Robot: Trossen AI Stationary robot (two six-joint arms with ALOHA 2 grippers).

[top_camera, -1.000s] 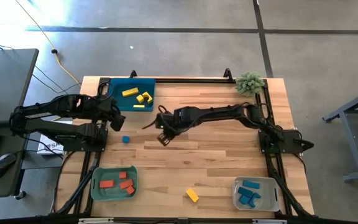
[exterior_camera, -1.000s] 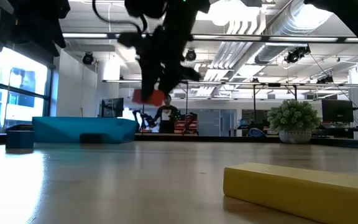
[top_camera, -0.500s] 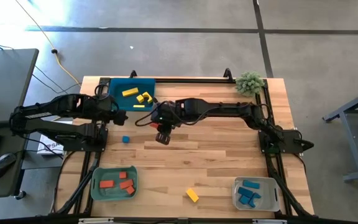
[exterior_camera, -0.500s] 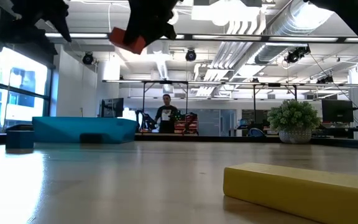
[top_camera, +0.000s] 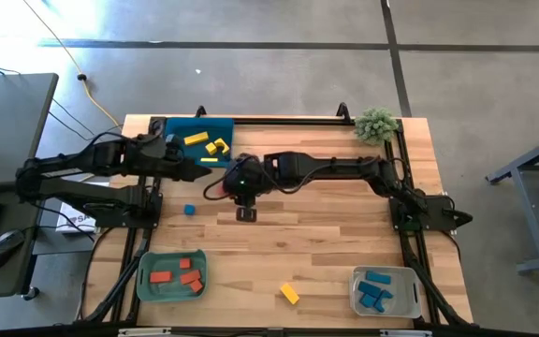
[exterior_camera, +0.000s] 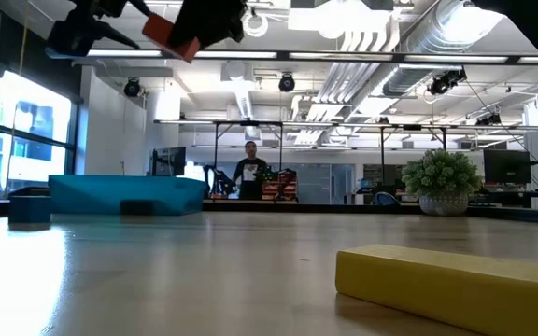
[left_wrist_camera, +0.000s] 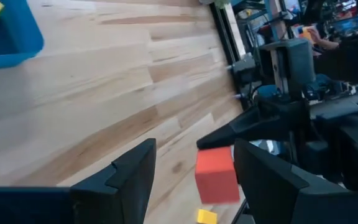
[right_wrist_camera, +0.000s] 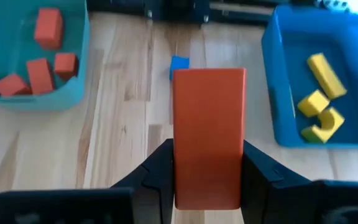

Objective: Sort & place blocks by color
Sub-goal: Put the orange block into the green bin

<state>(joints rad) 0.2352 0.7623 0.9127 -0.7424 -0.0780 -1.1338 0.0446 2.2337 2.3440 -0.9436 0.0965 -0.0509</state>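
My right gripper (right_wrist_camera: 207, 180) pinching red block (right_wrist_camera: 207, 134) mid-air above table centre, presenting it for handover. My left gripper (left_wrist_camera: 194, 171) spread, just beside block, ready to take.

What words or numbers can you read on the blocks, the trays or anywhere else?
No text can be read in any view.
Red block in the right gripper's fingers: plain, no writing.
Yellow bar on the table: plain.
Blue tray, teal tray and grey tray: no labels seen.
Screens in the room behind: too small and blurred to read.
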